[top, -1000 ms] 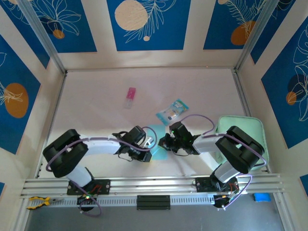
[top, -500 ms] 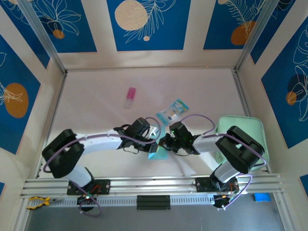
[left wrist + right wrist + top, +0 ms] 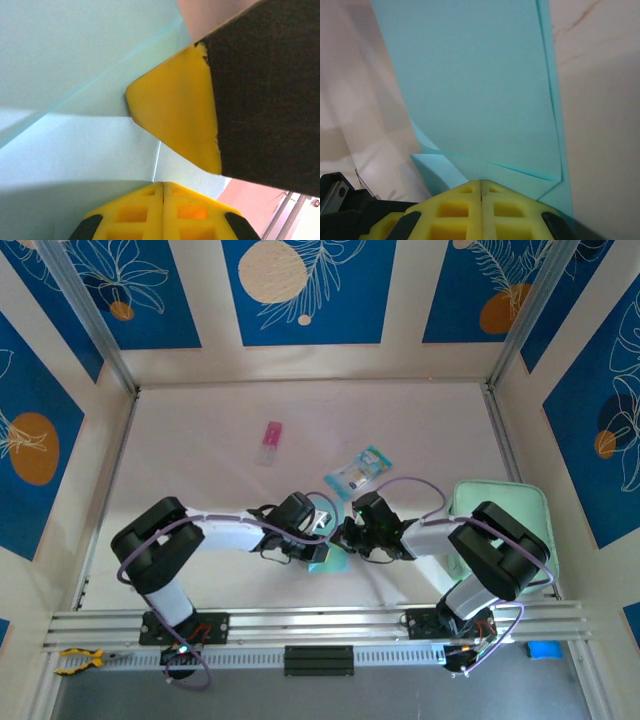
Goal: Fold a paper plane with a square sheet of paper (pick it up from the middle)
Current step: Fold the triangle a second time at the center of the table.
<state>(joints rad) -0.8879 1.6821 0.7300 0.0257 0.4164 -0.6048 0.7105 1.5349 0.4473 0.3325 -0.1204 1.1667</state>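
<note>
The square sheet of paper (image 3: pixel 328 558) is light blue and lies folded in layers on the table between the two arms. Its flaps and creases show close up in the left wrist view (image 3: pixel 75 150) and the right wrist view (image 3: pixel 480 90). My left gripper (image 3: pixel 320 532) (image 3: pixel 163 184) is shut, its tips down on the paper at a crease. My right gripper (image 3: pixel 343 537) (image 3: pixel 481 181) is shut too, its tips resting on the folded layers. One of the right gripper's yellow fingertips (image 3: pixel 175 105) sits on the paper just ahead of my left one. The paper plane is still being folded.
A teal-and-clear packet (image 3: pixel 357 472) lies just beyond the grippers. A small pink object (image 3: pixel 270 443) lies further back on the left. A mint-green bin (image 3: pixel 500 515) sits at the right under the right arm. Walls close in the table on three sides.
The left gripper has swung right and slightly away, close against the right gripper. The blue paper shows much less area now. The right arm has barely moved.
</note>
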